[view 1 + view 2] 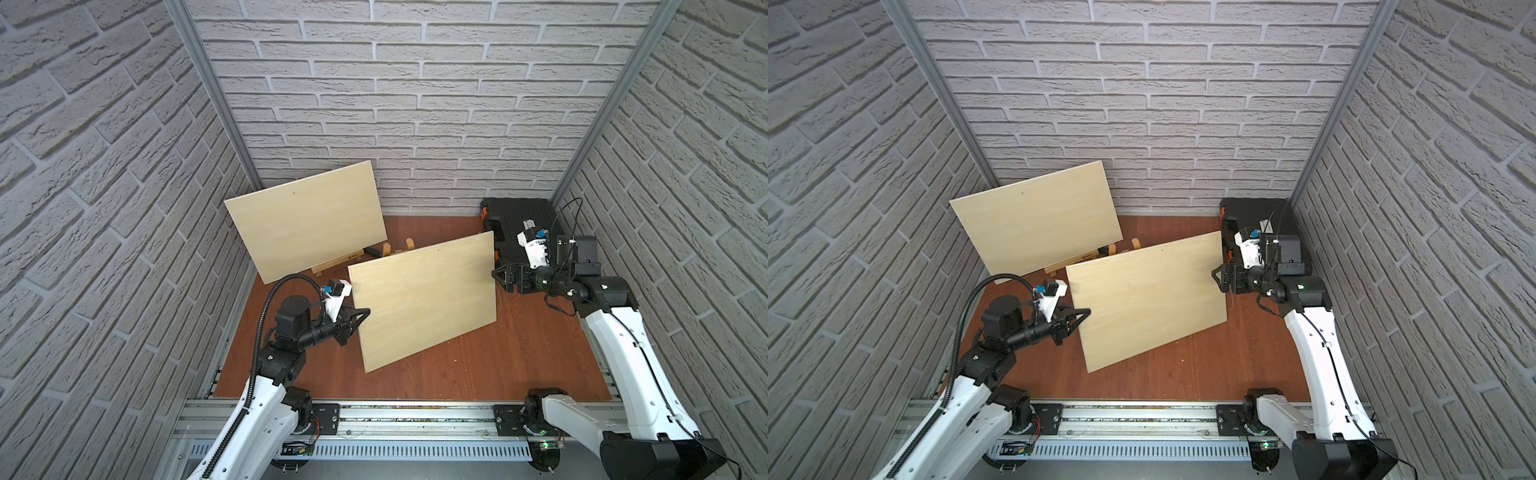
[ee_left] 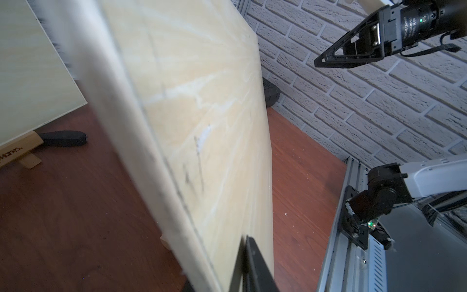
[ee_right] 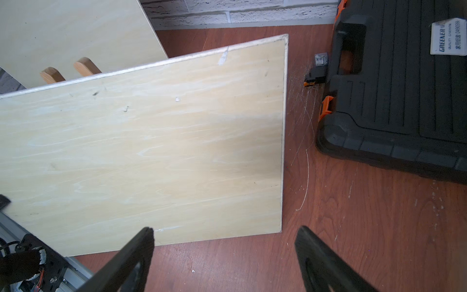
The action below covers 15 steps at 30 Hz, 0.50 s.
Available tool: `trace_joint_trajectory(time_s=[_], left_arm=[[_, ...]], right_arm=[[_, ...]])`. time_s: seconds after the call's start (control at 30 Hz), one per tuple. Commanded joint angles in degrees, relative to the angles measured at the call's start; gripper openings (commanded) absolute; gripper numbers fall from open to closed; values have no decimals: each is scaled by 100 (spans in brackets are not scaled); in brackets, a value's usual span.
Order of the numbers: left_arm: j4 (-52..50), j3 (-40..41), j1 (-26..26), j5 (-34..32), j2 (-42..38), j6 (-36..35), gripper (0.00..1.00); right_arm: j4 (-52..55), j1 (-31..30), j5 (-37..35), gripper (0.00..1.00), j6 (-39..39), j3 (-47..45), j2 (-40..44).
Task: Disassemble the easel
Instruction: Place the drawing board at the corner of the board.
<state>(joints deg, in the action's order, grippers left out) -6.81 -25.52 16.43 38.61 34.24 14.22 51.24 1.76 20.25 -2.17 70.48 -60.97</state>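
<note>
The near board [image 1: 424, 299] is off its easel [image 3: 86, 66], held up in front of it by the left tool at the middle of the worktop [image 1: 519, 365], only the easel's two rounded tips showing behind the top edge; the board's long axis runs left to right, its right end lying somewhat farther back. The left tool [image 1: 361, 313] sits at the left short edge, jaws narrow to either side of it, one finger [image 2: 252, 264] lying on the front face; the other is behind the wood, with the board gripped between them. The right tool [image 1: 496, 275] hovers just beside the right short edge, jaws spread wide and holding nothing; in its wrist view that edge falls between the two fingers. Each arm has one end of the board within reach, the left already holding its own; getting a second hold on the lifted board looks to be the step in hand, and it seems to turn on the right jaws coming in across that edge. A second board [image 1: 305, 218] stands on a second easel [image 1: 320, 269] far left; a black case [image 1: 519, 224] lies far right.
</note>
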Motion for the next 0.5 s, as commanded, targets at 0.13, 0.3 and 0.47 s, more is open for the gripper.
trace_joint_trajectory(time_s=[0.13,0.3,0.47], left_arm=[[1767,336,379,-497,67,404,0],[1912,374,778,-683,263,576,0],[2067,424,1153,-794,527,789,0]], right_arm=[[-6,26,326,90,-107,154,282],[-207,26,616,89,-233,-58,454],[-273,27,837,89,-261,-157,481]])
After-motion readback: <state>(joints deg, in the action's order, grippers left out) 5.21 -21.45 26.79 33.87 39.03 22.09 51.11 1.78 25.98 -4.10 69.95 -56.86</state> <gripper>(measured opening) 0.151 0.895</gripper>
